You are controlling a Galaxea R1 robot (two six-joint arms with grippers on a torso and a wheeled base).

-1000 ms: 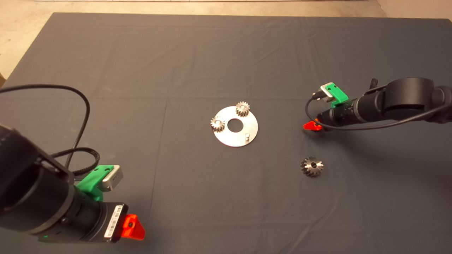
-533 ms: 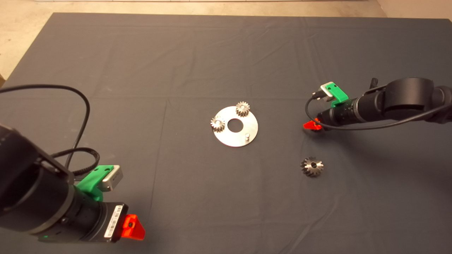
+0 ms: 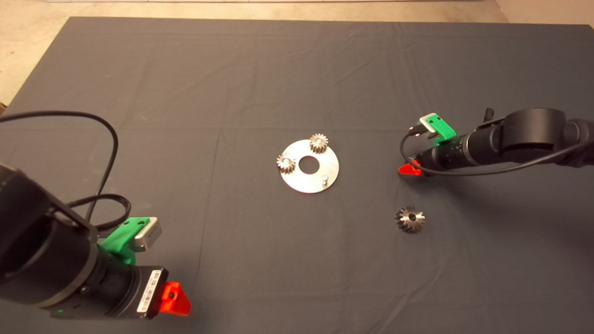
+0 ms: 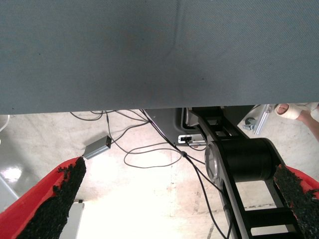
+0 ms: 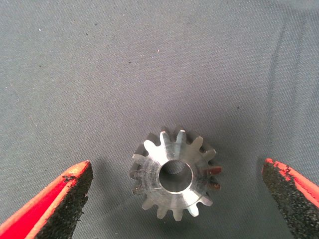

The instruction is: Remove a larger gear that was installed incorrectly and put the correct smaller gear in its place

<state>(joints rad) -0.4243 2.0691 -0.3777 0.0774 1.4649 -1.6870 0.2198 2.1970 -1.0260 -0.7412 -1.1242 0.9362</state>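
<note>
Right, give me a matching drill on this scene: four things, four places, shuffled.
Things:
1. larger gear
2. smaller gear
3. bare peg
4. left hand

Places:
A. on a peg of the plate
B. parked at the head view's lower left edge
C. loose on the mat, apart from the plate, nearer the right arm's side
D. standing on the plate, nothing on it

Pairs: 1-C, 2-A, 3-D, 4-B
</note>
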